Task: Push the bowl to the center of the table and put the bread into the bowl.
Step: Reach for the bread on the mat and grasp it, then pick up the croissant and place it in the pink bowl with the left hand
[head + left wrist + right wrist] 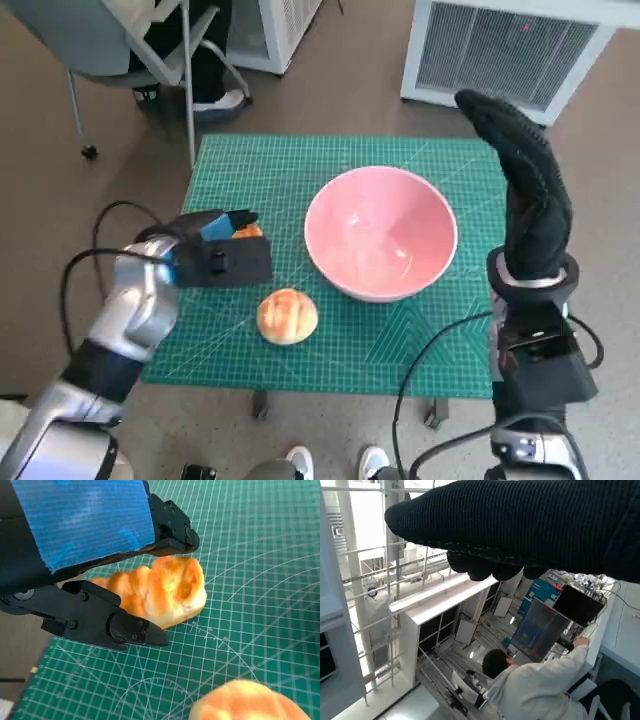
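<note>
Fingers (125, 627) of my left hand (215, 255) sit on either side of a golden-brown, ridged bread roll (167, 590), one black finger over its top and another low along its side; whether they are pressing it yet or only bracketing it I cannot tell. That is why the hand lies low near the left edge of the table.

Going down in size: the green gridded cutting mat (270, 165) covers the small square table, and the big pink bowl (381, 232) rests right of the middle, well inside every edge. I judge the grasping step close to done. My right hand (525, 190), in its black knitted glove, stands upright off the right edge, beside the bowl and not touching it, holding nothing, its fingers close together; kept there, I think, to stay out of the way.

A second round, scored bun (287, 315) lies near the front edge, between my left hand and the bowl, apart from both.

Open mat runs from the roll to the bowl's near rim, so a lift and a short carry rightward looks unobstructed, provided I pass behind the bun.
</note>
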`<control>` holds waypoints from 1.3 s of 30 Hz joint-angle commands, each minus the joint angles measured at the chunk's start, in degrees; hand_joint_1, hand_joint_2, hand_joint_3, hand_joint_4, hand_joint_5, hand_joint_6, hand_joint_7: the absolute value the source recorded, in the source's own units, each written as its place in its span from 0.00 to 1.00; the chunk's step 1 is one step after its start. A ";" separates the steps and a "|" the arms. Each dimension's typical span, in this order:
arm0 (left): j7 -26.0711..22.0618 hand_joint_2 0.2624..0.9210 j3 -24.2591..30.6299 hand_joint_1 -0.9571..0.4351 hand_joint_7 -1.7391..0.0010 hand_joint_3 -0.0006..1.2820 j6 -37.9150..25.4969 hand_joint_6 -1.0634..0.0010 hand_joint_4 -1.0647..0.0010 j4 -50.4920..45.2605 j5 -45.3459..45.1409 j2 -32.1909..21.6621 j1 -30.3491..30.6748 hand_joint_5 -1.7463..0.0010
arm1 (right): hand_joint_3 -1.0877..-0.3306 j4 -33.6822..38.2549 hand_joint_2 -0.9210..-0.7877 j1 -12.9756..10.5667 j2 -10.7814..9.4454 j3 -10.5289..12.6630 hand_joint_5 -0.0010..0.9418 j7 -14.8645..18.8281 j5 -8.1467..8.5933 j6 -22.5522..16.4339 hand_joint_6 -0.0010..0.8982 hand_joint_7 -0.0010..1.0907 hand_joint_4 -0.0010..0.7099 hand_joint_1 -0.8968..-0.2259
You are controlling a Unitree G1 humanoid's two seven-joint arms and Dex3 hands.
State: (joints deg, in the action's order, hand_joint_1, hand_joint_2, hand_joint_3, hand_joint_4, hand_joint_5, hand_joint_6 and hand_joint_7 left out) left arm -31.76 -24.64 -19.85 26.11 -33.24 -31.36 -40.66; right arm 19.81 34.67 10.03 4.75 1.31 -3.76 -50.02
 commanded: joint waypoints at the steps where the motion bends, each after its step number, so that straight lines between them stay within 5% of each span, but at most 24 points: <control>1: 3.37 0.99 1.56 0.50 0.98 0.01 1.11 0.60 0.64 4.31 1.03 1.97 -0.56 0.58 | 0.61 -0.54 0.00 -1.57 -0.13 -0.47 0.01 0.89 1.50 0.29 0.05 0.66 0.59 0.60; 4: 5.62 0.98 2.43 0.57 0.97 0.01 2.20 0.54 0.67 5.71 1.57 2.56 0.12 0.20 | 0.62 -0.83 0.00 -1.75 -0.07 -0.61 0.01 1.07 2.18 0.34 0.05 0.66 0.59 0.61; 8: 7.93 0.98 3.34 0.65 0.92 0.01 4.47 0.41 0.64 6.72 1.97 2.64 0.73 0.05 | 0.63 -0.96 0.00 -1.91 -0.08 -0.55 0.01 1.32 2.87 0.39 0.05 0.67 0.59 0.61; 10: 8.77 0.99 3.61 0.67 0.53 0.08 5.79 0.46 0.56 6.50 2.07 2.18 0.85 0.17 | 0.64 -1.01 0.00 -1.95 -0.14 -0.51 0.01 1.35 2.98 0.42 0.05 0.67 0.59 0.61; 19: 9.24 1.00 8.11 0.69 0.31 0.08 7.16 0.47 0.39 -5.15 3.46 -0.46 2.09 0.30 | 0.65 -0.55 0.00 -1.93 -0.40 -0.63 0.01 1.61 3.48 -0.14 0.04 0.67 0.59 0.60; 30: 11.03 1.00 15.92 0.69 0.30 0.06 3.25 0.44 0.33 -27.69 4.28 0.86 2.32 0.35 | 0.64 0.06 0.00 -1.78 -0.36 -0.75 0.01 1.90 4.06 -0.24 0.04 0.68 0.60 0.62; 39: 16.55 0.97 16.40 0.69 0.45 0.02 7.43 0.31 0.27 -35.33 3.27 3.57 -0.67 0.33 | 0.64 -0.08 0.00 -1.89 -0.49 -0.74 0.01 2.06 4.18 0.19 0.03 0.69 0.60 0.62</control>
State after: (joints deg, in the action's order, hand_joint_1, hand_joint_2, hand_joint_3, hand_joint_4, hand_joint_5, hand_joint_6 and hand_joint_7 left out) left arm -17.12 -8.10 -14.63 -7.13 -29.43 -28.96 -39.84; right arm 19.23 33.98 9.92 4.22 2.79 -0.10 -50.38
